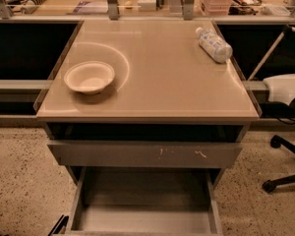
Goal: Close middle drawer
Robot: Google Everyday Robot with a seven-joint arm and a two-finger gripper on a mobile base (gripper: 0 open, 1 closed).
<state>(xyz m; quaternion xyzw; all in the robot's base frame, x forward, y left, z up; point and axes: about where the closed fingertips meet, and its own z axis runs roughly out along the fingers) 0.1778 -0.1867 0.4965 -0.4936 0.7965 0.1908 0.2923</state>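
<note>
One drawer [145,215] stands pulled far out toward the camera, low in view beneath the scratched front [145,154] and the worktop [162,77], its long axis running left-right. The jaws are out of view, so I cannot tell their state or bearing. Closing probably means pushing the drawer straight back.

The middle drawer [146,215] stands pulled far out from the cabinet, past the worktop's front edge and below the scratched drawer front [145,154]. It is a wide, shallow grey metal box lying level, its low side walls running straight forward under the worktop's front corners, its front at the bottom of the view. The gripper [59,225] is out of view.
</note>
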